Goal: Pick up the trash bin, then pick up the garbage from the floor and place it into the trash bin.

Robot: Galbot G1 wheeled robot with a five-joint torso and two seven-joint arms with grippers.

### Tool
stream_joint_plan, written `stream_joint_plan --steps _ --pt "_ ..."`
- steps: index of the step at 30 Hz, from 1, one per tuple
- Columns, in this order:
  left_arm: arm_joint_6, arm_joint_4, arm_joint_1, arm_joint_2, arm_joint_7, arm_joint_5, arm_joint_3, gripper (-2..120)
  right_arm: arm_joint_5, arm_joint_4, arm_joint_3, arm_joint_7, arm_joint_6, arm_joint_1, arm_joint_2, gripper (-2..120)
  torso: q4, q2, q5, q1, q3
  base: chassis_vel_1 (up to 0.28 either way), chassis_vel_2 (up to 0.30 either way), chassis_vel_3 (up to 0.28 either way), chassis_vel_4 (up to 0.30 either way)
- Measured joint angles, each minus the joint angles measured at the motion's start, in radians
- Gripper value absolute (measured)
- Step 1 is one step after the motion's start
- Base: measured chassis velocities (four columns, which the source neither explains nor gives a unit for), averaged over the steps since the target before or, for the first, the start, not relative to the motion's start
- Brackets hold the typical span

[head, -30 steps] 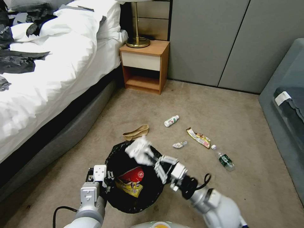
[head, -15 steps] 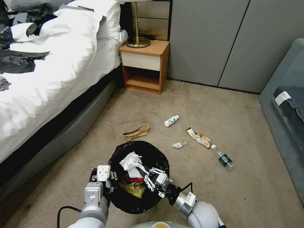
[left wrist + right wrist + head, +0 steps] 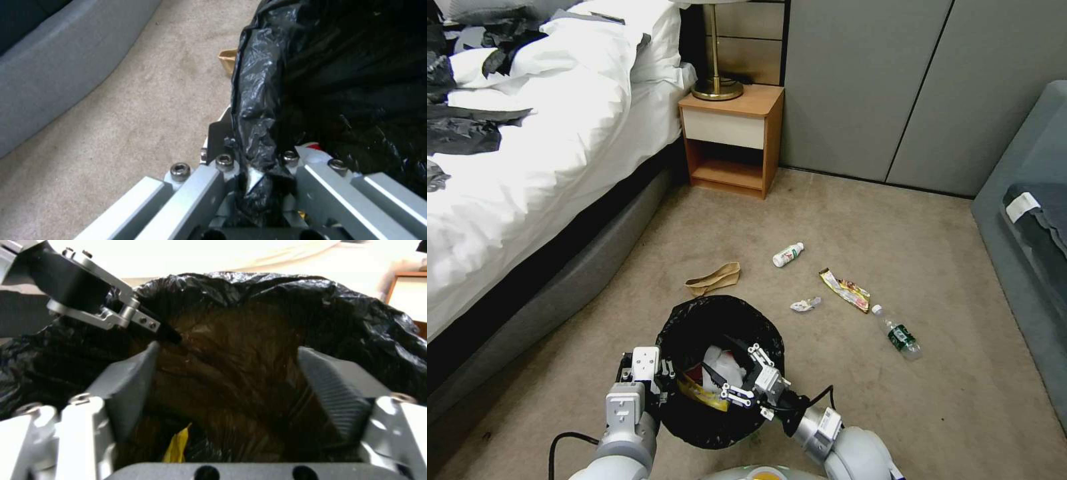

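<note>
The trash bin point(image 3: 720, 373), lined with a black bag point(image 3: 262, 100), hangs just in front of the robot above the carpet point(image 3: 840, 220), its rim pinched between the clamped fingers of the left gripper point(image 3: 654, 375). Inside it lie a crumpled white tissue point(image 3: 720, 363), a yellow wrapper point(image 3: 704, 399) and something red. The right gripper point(image 3: 735, 373) sits inside the mouth, fingers spread and empty, so the drop-off step looks done. Still on the carpet are brown paper point(image 3: 714, 279), a small white bottle point(image 3: 788, 255), a tissue scrap point(image 3: 805, 305), a snack wrapper point(image 3: 845, 290) and a clear bottle point(image 3: 897, 333). The next move calls for lifting clear of the bag and reaching for a nearby piece.
</note>
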Motion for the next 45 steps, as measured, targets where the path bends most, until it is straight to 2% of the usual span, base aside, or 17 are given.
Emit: stream_joint_plan --steps 1,2,5,10,14,17,19,21,22,25,31,34,38,45 --pt "0.0 0.0 0.0 0.0 0.0 0.0 0.0 1 0.0 0.0 0.0 0.0 0.0 0.0 0.0 83 0.0 0.0 0.0 0.0 0.0 0.0 0.0 0.0 0.0" --pt "0.0 0.0 0.001 0.0 0.0 0.001 0.001 1 -0.002 0.008 0.005 0.0 0.001 -0.008 -0.005 89 -0.0001 0.0 0.0001 0.0 0.0 0.0 0.0 0.0 0.0" --pt "0.0 -0.002 0.003 0.0 0.0 0.003 0.001 1 -0.005 0.026 0.017 -0.003 0.008 -0.022 -0.015 99 0.0 0.0 0.0 0.0 0.0 0.0 0.0 0.0 0.0" --pt "0.0 -0.005 0.006 0.0 0.001 0.005 0.002 1 -0.006 0.067 0.032 -0.003 0.017 -0.045 -0.029 100 0.0001 0.0 0.0002 0.0 0.0 0.0 0.0 0.0 0.0" --pt "-0.001 -0.005 0.007 0.0 0.001 0.008 0.0 1 -0.006 0.162 0.06 0.034 0.036 -0.085 -0.034 100 0.0001 0.0 0.0002 0.0 0.0 0.0 0.0 0.0 0.0" --pt "-0.005 0.002 0.005 0.003 0.002 0.009 -0.006 1 -0.011 0.307 0.102 0.166 0.031 -0.14 -0.022 100 0.0001 0.0 0.0 0.0 0.0 0.0 0.0 0.0 0.0" --pt "-0.008 0.004 0.004 0.003 0.003 0.008 -0.008 1 -0.02 0.336 0.115 0.208 0.027 -0.153 -0.012 100 0.0001 0.0 -0.0003 0.0 0.0 0.0 0.0 0.0 0.0" --pt "-0.017 0.01 0.0 0.003 0.007 0.004 -0.014 1 -0.039 0.4 0.152 0.349 0.022 -0.195 0.027 100 0.0 0.0 -0.0001 0.0 0.0 0.0 0.0 0.0 0.0" --pt "-0.017 0.01 0.0 0.003 0.007 0.004 -0.014 1 -0.039 0.4 0.152 0.349 0.022 -0.195 0.027 100 0.0 0.0 -0.0001 0.0 0.0 0.0 0.0 0.0 0.0" --pt "-0.026 0.011 -0.004 0.007 0.016 -0.001 -0.025 1 -0.043 0.448 0.211 0.501 0.024 -0.267 0.077 100 -0.0001 0.0 0.0 0.0 0.0 0.0 0.0 0.0 0.0" --pt "-0.036 0.011 -0.009 0.009 0.029 -0.004 -0.034 1 -0.034 0.442 0.28 0.575 0.045 -0.339 0.122 100 -0.0001 0.0 -0.0002 0.0 0.0 0.0 0.0 0.0 0.0" --pt "-0.046 0.017 -0.014 0.009 0.031 -0.004 -0.034 1 -0.024 0.371 0.313 0.608 0.087 -0.363 0.144 100 -0.0001 0.0 0.0 0.0 0.0 0.0 0.0 0.0 0.0" --pt "-0.05 0.019 -0.016 0.009 0.03 -0.004 -0.034 1 -0.017 0.305 0.324 0.63 0.111 -0.36 0.158 100 0.0 0.0 0.0002 0.0 0.0 0.0 0.0 0.0 0.0" --pt "-0.051 0.02 -0.016 0.01 0.029 -0.005 -0.034 1 -0.012 0.271 0.329 0.646 0.118 -0.348 0.168 100 0.0 0.0 0.0001 0.0 0.0 0.0 0.0 0.0 0.0"
